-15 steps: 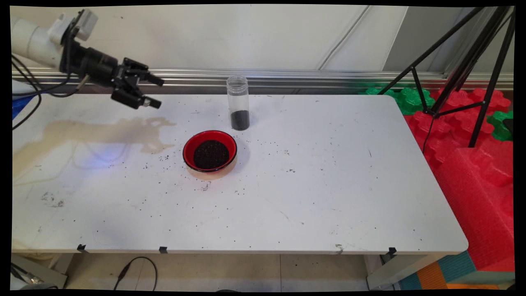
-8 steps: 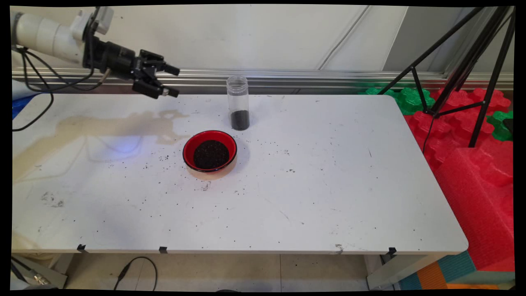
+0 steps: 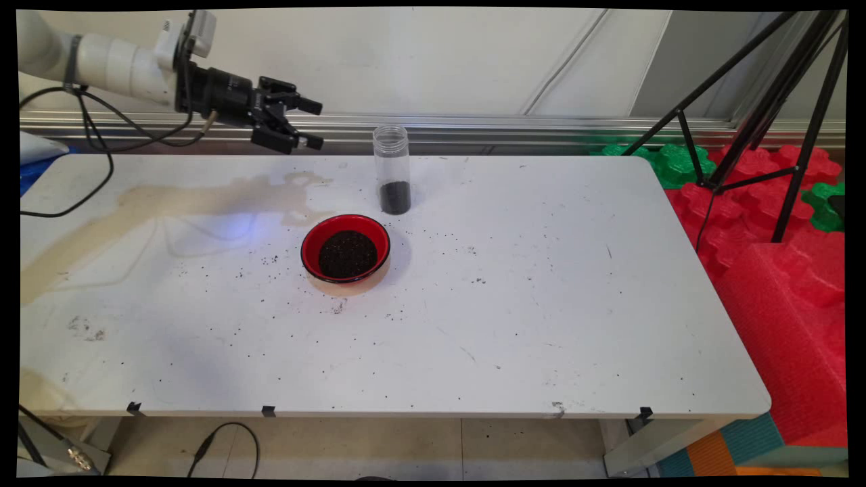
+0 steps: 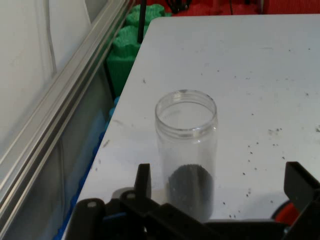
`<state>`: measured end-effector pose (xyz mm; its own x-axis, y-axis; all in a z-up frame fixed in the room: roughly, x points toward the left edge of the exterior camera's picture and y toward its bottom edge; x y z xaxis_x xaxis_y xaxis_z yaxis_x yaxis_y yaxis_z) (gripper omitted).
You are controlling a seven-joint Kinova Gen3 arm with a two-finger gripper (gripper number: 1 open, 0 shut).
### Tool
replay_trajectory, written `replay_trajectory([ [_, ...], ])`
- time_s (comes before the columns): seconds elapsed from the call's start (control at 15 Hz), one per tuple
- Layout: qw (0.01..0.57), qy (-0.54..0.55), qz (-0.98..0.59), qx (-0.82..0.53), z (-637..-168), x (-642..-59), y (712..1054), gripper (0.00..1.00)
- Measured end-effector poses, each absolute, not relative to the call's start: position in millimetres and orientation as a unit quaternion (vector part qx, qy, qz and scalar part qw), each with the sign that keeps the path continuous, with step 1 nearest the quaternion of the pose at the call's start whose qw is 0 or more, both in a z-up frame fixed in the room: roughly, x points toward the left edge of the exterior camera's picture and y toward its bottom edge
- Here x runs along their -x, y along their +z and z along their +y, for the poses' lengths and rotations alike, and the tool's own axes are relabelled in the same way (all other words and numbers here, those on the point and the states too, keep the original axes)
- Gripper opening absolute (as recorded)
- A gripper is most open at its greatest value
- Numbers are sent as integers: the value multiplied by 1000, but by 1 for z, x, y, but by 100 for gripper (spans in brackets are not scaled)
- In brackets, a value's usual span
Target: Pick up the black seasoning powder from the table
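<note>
Since a second ago, the spread tool (image 3: 315, 124) neared the jar (image 3: 392, 169).

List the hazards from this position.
1. The clear jar is tall, narrow, lidless and only bottom-filled with dark grains; a glancing touch from the open end effector, level with its upper part, could tip it.
2. The red bowl of grains sits just in front; a toppled jar might land in it.
</note>
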<state>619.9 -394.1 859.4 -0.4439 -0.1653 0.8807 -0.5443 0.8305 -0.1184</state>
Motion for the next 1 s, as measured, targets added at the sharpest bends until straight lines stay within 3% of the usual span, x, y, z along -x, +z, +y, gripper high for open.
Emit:
replay_trajectory([
  [1.0,534,170,-811,-167,-464,-587,790,100],
])
